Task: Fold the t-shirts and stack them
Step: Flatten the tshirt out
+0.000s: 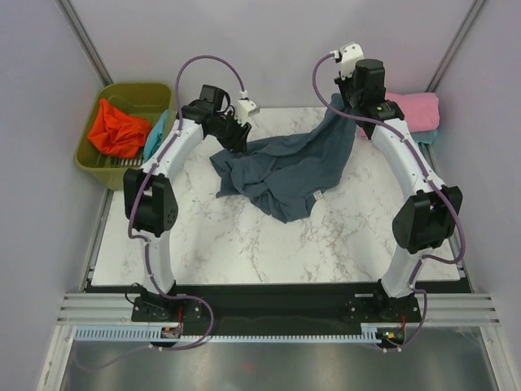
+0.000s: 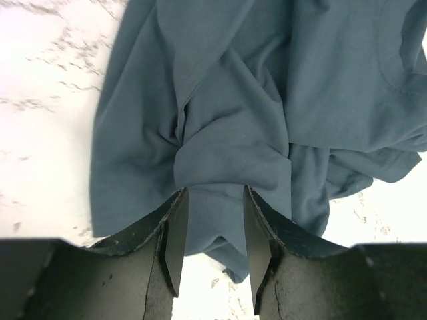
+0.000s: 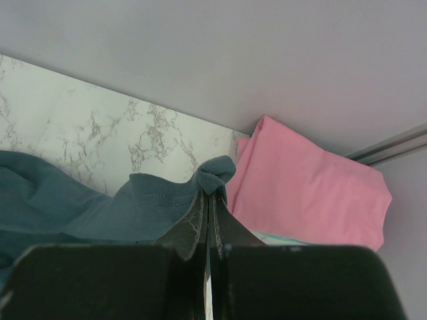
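The dark slate blue-grey t-shirt [image 1: 281, 167] lies crumpled at the back middle of the marble table, with one corner pulled up toward the back right. My right gripper [image 1: 348, 110] is shut on that corner; the wrist view shows a bunch of hem [image 3: 215, 172] pinched at the closed tips of the right gripper [image 3: 210, 193]. My left gripper [image 1: 234, 137] is at the shirt's left end. In the left wrist view it [image 2: 213, 193] is open, its fingers above the shirt [image 2: 227, 147] with nothing between them.
A folded pink shirt [image 1: 415, 110] lies at the back right on a teal one [image 1: 429, 135], close behind my right gripper; it also shows in the right wrist view [image 3: 307, 187]. An olive-green bin [image 1: 94, 163] at the back left holds an orange-red shirt [image 1: 118, 129] and a teal one [image 1: 156, 134].
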Motion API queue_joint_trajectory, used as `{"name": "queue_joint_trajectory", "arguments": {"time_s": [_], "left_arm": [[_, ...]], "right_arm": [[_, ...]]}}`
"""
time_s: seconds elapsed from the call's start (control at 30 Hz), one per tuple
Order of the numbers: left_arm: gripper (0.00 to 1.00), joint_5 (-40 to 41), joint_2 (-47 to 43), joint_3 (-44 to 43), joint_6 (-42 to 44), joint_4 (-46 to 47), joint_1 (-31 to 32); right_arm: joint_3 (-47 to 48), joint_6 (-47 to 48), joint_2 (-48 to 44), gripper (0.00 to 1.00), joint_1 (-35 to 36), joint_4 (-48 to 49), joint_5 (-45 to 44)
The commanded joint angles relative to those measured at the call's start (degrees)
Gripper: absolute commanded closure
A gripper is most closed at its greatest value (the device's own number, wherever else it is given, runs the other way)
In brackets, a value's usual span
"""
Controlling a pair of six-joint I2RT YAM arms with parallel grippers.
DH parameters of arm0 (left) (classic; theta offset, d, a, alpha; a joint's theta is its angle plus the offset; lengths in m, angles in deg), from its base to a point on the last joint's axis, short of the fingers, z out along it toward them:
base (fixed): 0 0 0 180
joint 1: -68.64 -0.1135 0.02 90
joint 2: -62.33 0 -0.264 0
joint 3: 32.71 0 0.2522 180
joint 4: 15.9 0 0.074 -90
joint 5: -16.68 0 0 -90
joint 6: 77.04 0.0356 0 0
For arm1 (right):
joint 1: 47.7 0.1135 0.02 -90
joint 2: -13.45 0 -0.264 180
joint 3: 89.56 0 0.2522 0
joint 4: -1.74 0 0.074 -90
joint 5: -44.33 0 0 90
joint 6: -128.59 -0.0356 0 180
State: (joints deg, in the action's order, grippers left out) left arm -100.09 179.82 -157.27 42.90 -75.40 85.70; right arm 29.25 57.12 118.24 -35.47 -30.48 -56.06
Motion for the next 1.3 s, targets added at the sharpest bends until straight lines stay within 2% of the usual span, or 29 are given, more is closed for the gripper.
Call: {"name": "queue_joint_trajectory", "arguments": {"time_s": [0.0, 0.23, 0.47, 0.73, 0.9, 1.07, 1.17, 1.27], "left_arm": [[0.55, -1.7, 3.9, -0.2, -2.7, 0.6, -0.4], [0.55, -3.2, 9.7, -6.5, -7.9, 0.3, -0.7], [0.55, -10.4, 11.2, -8.1, -11.8, -3.2, -2.1], [0.55, -14.6, 3.5, 2.5, -9.6, -8.8, -1.4], [0.51, -19.9, 1.3, 6.5, -9.3, -13.1, -0.2], [0.51, -22.7, 0.3, 8.6, -11.7, -13.2, 2.0], [0.51, -21.1, -0.9, 6.1, -14.5, -10.2, 2.0], [0.48, -15.2, -2.0, 3.6, -14.1, -7.6, 1.8]], "right_arm": [[3.2, -2.7, 1.1, 1.00, 0.4, 0.7, 1.2], [3.1, -3.3, 1.0, 1.00, 0.7, -0.2, 3.0], [0.8, -3.4, -0.7, 1.00, 0.6, -0.3, 3.4], [-0.6, -4.4, -0.8, 1.00, 0.6, 0.4, 3.1], [1.4, -5.0, 0.4, 1.00, 0.7, 0.5, 3.7], [2.3, -5.3, 0.9, 1.00, 0.7, 0.8, 3.5], [2.1, -5.3, 0.7, 1.00, 0.7, 0.8, 3.7], [1.7, -5.3, 0.2, 1.00, 0.7, 0.8, 3.7]]}}
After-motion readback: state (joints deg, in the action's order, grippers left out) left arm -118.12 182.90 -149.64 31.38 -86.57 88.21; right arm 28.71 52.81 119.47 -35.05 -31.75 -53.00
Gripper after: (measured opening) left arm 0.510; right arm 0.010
